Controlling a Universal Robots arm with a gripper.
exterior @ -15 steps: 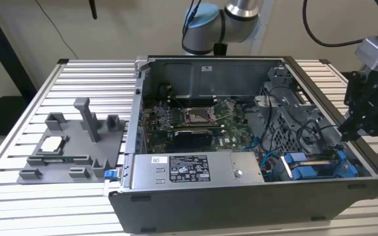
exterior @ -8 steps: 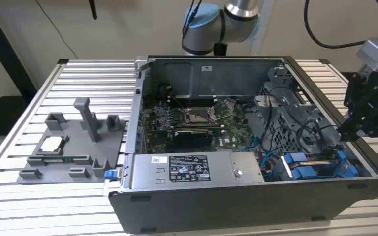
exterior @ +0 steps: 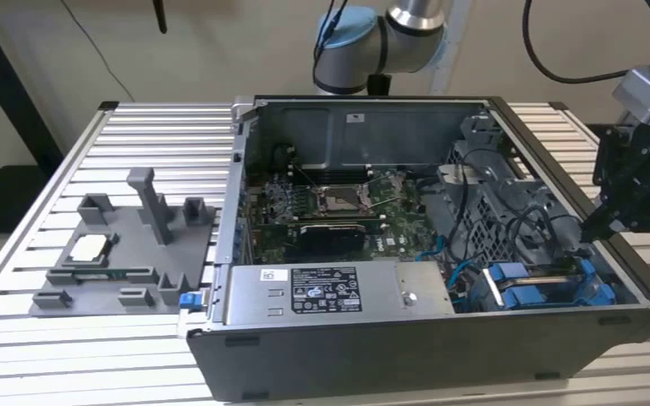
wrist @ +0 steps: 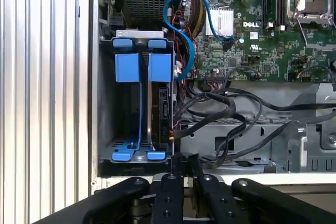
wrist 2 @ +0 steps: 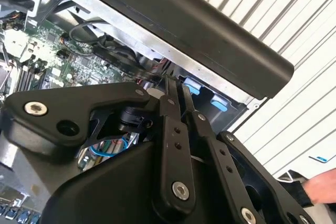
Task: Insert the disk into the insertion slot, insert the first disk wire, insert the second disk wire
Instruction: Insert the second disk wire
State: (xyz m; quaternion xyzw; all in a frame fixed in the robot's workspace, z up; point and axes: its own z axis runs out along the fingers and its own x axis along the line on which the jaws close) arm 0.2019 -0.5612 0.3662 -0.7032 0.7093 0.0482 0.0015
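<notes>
Print shows in three places: a white label with dark print on the grey power-supply box [exterior: 337,292] at the front of the open computer case [exterior: 415,359], white lettering on the black body above the gripper [exterior: 598,230], and a small white logo on the green motherboard [wrist: 252,40]. None of it is read off here. The disk [wrist: 160,95] stands on edge in its blue carrier [wrist: 160,66] inside the drive bay, at the case corner on the exterior view's right [exterior: 551,292]. A second blue carrier [wrist: 127,66] sits just beside it in the same bay. In the first wrist view the gripper [wrist: 184,160] hangs at the case's edge just past the bay's end, close to the disk but apart from it. Its fingers [wrist 2: 169,95] lie pressed together, with nothing seen between them. A blue cable [wrist: 181,3] loops from the motherboard down beside the disk, and black wires [wrist: 220,108] spread out next to the bay. The case rests on a slatted metal table [exterior: 31,364], with a grey fixture [exterior: 133,254] on the exterior view's left.
</notes>
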